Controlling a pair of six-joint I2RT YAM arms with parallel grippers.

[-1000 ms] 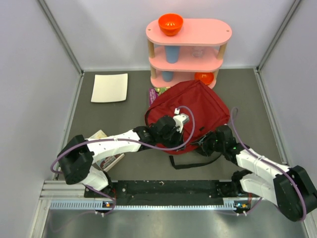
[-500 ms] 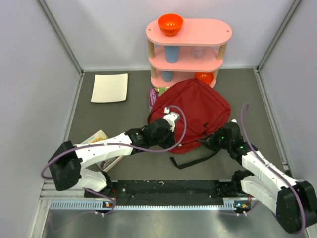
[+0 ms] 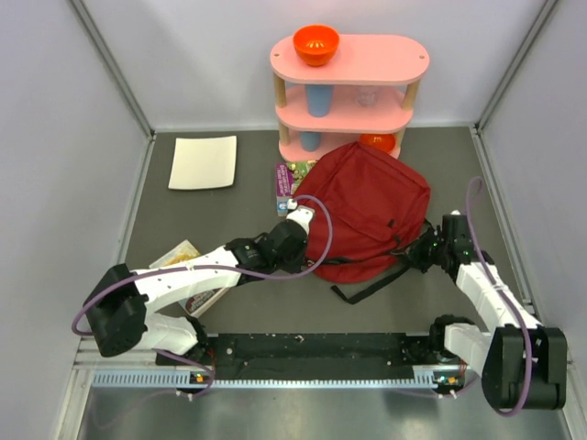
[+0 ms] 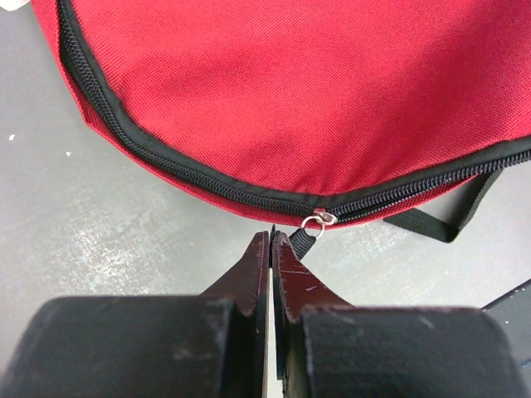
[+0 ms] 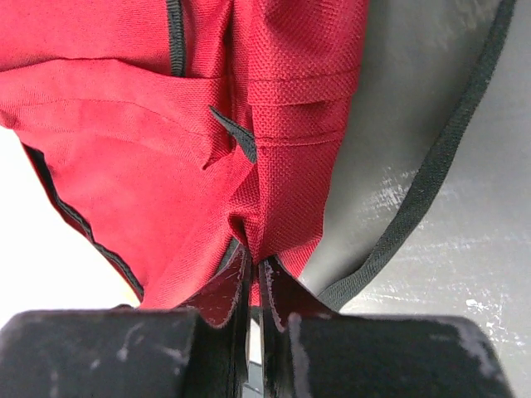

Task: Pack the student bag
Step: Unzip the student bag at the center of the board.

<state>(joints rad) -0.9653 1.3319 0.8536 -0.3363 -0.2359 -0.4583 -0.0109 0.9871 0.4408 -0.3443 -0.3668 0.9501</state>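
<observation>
The dark-red student bag lies flat on the grey table in front of the pink shelf. My left gripper is at the bag's near left edge. In the left wrist view it is shut on the black zipper pull tab, which hangs from a metal ring on the black zipper line. My right gripper is at the bag's near right edge. In the right wrist view it is shut on a fold of the bag's red fabric. A black strap trails toward the arms.
A pink three-tier shelf stands at the back with an orange bowl on top, a blue cup and a second orange bowl. A white sheet lies back left. A book lies under my left arm. A printed packet lies beside the bag.
The bag has shifted right and back. My right gripper moved right with the bag's edge in it. My left gripper slid left along the bag's near edge.
</observation>
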